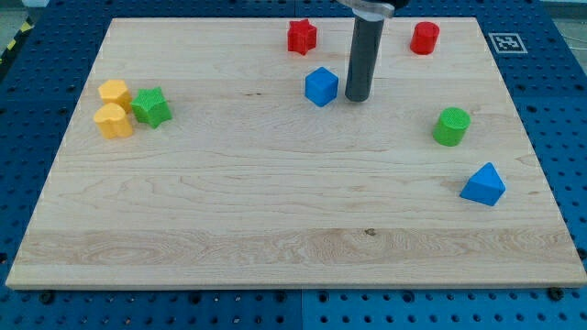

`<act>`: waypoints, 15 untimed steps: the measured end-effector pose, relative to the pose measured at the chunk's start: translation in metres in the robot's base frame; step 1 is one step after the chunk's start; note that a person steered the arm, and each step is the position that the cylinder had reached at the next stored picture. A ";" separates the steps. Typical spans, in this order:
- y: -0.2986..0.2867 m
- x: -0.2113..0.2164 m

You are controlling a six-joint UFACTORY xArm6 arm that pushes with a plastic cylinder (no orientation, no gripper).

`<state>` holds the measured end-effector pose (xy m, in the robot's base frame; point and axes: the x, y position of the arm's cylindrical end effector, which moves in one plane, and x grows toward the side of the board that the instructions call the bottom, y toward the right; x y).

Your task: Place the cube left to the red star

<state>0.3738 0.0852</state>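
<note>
A blue cube (321,87) sits on the wooden board near the view's top middle. A red star (302,37) lies above it and slightly to its left, close to the board's top edge. My tip (357,97) rests on the board just to the right of the blue cube, with a small gap between them. The dark rod rises straight up from the tip and leaves the view at the top.
A red cylinder (425,38) stands at the top right. A green cylinder (451,126) and a blue triangular block (483,185) lie at the right. Two yellow blocks (114,108) and a green star (151,107) cluster at the left. The board (275,220) sits on a blue perforated table.
</note>
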 end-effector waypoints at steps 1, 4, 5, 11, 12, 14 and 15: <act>0.000 0.008; -0.034 0.010; -0.061 0.002; -0.041 -0.015; -0.049 -0.015; -0.071 -0.017; -0.091 -0.031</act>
<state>0.3424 -0.0057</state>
